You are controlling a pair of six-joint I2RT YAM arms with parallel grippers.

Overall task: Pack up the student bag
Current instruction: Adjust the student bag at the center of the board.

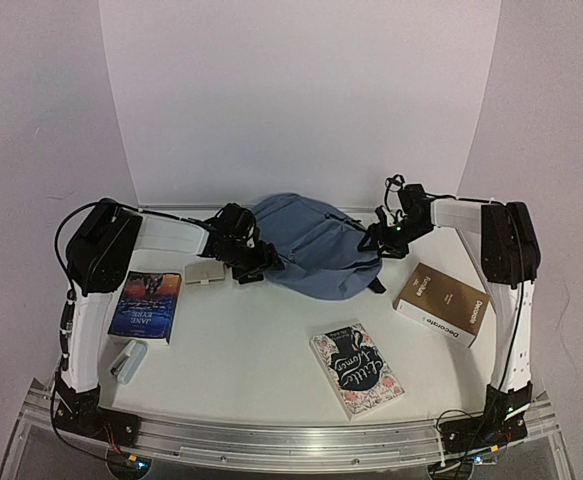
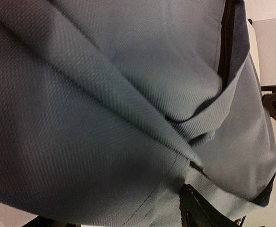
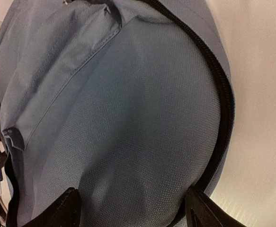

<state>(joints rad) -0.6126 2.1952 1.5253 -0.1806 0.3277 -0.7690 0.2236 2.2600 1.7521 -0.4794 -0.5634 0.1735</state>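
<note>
White table (image 1: 261,340), front to back: floral book (image 1: 356,368) lies in front of the bag (image 1: 316,245), blue book (image 1: 146,305) off to its front-left, brown box (image 1: 441,302) to its right. Bag sits mid-table toward the back. Left gripper (image 1: 256,262) is pushed into its left side, jaws open. Right gripper (image 1: 383,238) is at its right end, fingers (image 3: 62,210) spread wide, fabric bulging between.
</note>
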